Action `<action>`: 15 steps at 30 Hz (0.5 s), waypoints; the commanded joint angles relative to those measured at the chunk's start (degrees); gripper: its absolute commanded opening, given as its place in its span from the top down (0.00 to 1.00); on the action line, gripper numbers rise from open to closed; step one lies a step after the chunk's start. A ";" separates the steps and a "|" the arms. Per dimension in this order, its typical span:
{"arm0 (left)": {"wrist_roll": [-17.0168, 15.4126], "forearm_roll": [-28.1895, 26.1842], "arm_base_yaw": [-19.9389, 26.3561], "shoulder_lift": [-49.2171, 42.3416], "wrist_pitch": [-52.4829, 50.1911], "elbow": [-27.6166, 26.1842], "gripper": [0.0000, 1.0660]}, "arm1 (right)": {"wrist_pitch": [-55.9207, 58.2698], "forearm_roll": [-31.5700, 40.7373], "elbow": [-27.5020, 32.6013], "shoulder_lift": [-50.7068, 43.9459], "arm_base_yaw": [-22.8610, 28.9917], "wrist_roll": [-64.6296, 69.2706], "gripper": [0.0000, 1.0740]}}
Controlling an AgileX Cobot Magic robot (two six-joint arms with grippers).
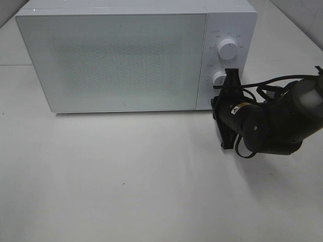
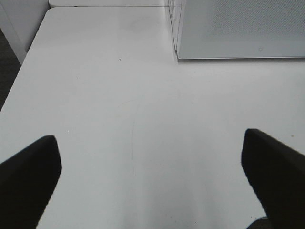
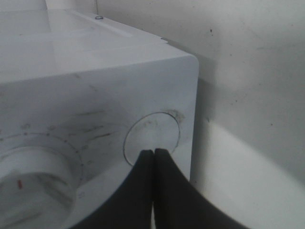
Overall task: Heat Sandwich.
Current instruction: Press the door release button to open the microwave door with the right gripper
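The sandwich shows in no view. The worktop [image 1: 126,176] in front of the microwave [image 1: 30,55] carries nothing, and the frosted door [image 1: 116,60] is closed and hides the inside. So which way the sandwich lies from either tool, and how its long side runs, cannot be told; if it is in the oven, it is behind that door. The microwave stands toward the far edge of the worktop, and the coming move probably turns on its control panel at the door's right. The right tool [image 3: 153,152] is the nearer one, pointing straight at that panel. Its fingers are pressed together with nothing between them. Their tips sit at the rim of a flat round button [image 3: 152,131] close to the panel's outer corner, and appear to touch it, below both knobs. A closed tip suits a push better than a twist, so I judge the button to be the target, not the knobs. The left tool [image 2: 150,143] hangs over bare worktop off the microwave's left front corner, spread wide and holding nothing, well apart from the panel.
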 commanded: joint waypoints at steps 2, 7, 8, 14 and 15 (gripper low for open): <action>0.06 -0.11 -0.23 -1.60 -0.57 0.34 0.08 | 0.34 0.34 -1.72 0.80 -0.34 0.17 1.00; 0.06 -0.11 -0.23 -1.60 -0.57 0.34 0.08 | -1.78 1.78 -2.35 1.20 -0.34 -1.43 1.00; 0.06 -0.11 -0.23 -1.60 -0.57 0.34 0.08 | -2.98 2.58 -2.35 1.20 -0.34 -2.92 1.00; 0.06 -0.11 -0.23 -1.60 -0.57 0.34 0.08 | -3.61 3.50 -2.35 1.20 -0.34 -3.04 1.00; 0.06 -0.11 -0.23 -1.60 -0.57 0.34 0.08 | -4.70 3.61 -2.35 1.43 -0.34 -3.04 1.00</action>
